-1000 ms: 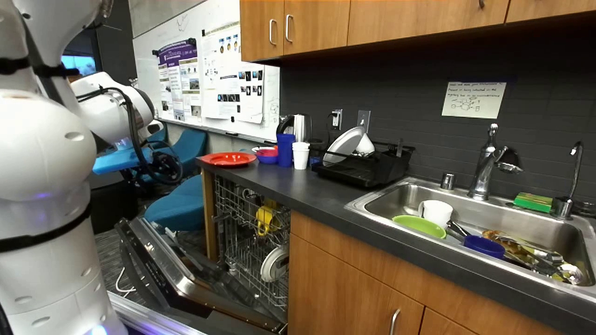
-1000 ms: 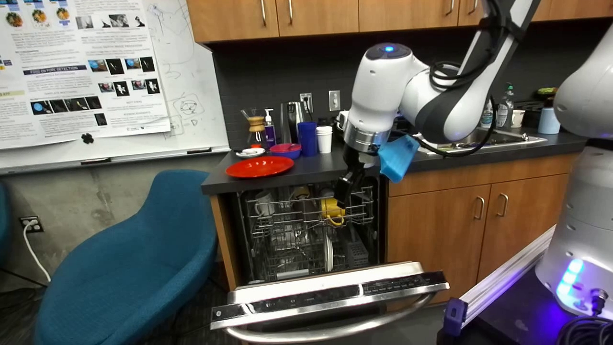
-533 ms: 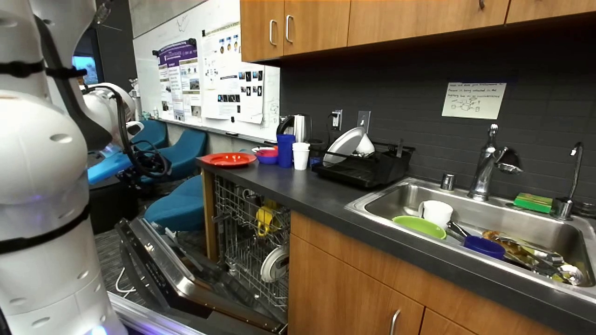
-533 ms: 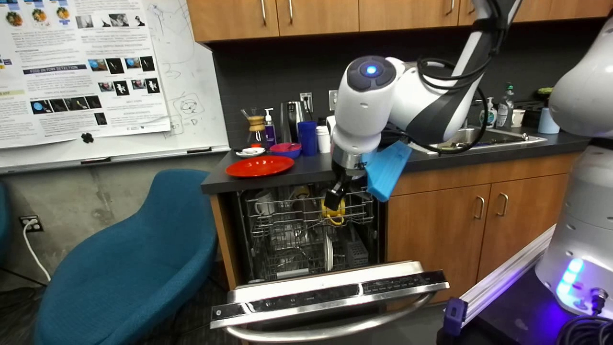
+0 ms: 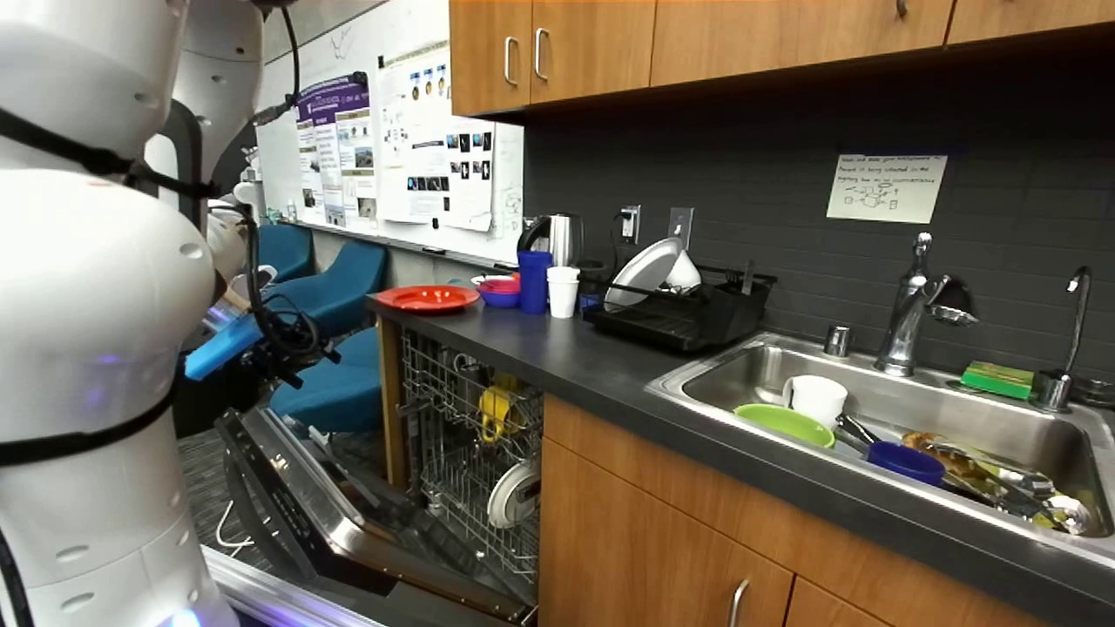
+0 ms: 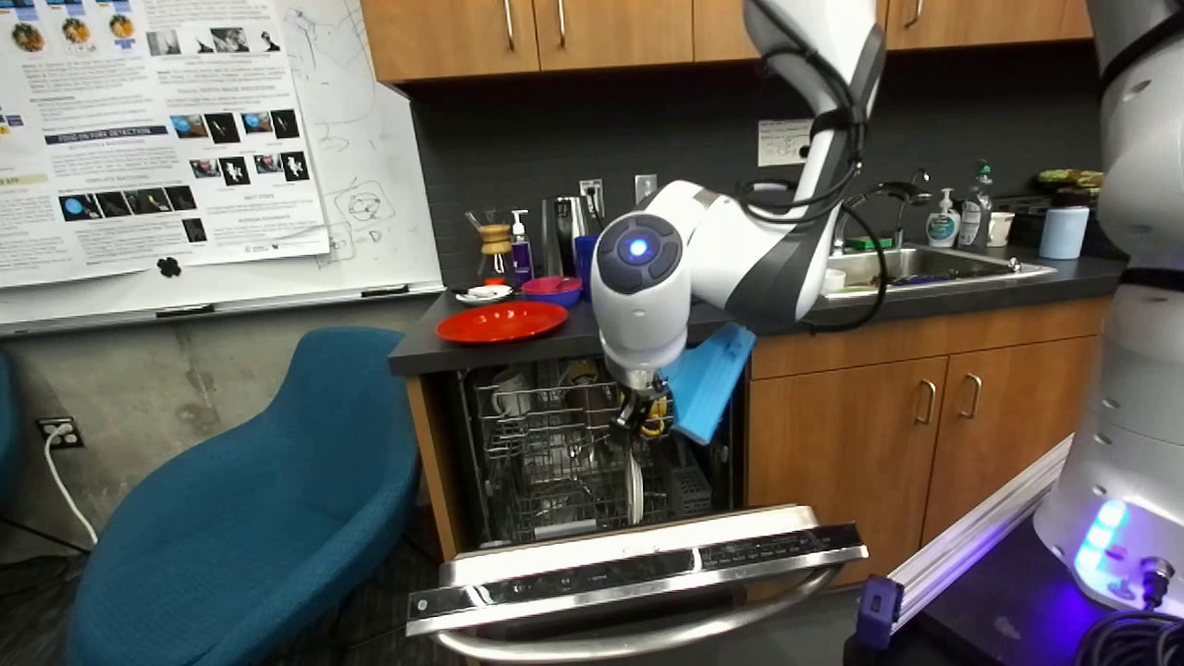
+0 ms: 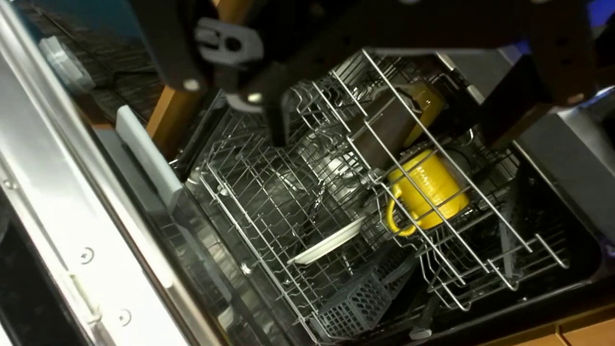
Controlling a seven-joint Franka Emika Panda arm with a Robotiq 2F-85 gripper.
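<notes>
My gripper [image 7: 384, 144] stands open, its two dark fingers wide apart with nothing held between them. It hangs in front of the open dishwasher's upper wire rack [image 7: 461, 281]. Beyond the gap between the fingers lie a brown cup [image 7: 386, 129] and, lower in the picture, a yellow mug [image 7: 444, 186] with its handle to the left. Further down, a white plate [image 7: 329, 244] stands on edge in the lower rack beside a grey cutlery basket [image 7: 355, 310]. In an exterior view the gripper [image 6: 629, 427] partly covers the yellow mug [image 6: 657, 421]; whether they touch cannot be told.
The dishwasher door [image 6: 638, 578] is folded down. Above, the counter carries a red plate [image 6: 502, 322], bowls [image 6: 552, 291] and a dish rack [image 5: 684, 309]. Dishes lie in the sink [image 5: 697, 383]. A blue piece [image 6: 710, 384] sticks out from my wrist. A teal chair [image 6: 250, 499] stands beside.
The arm has swung and come down: in an exterior view the gripper has moved left and lower, across the front of the upper rack. The dishes and door have not moved.
</notes>
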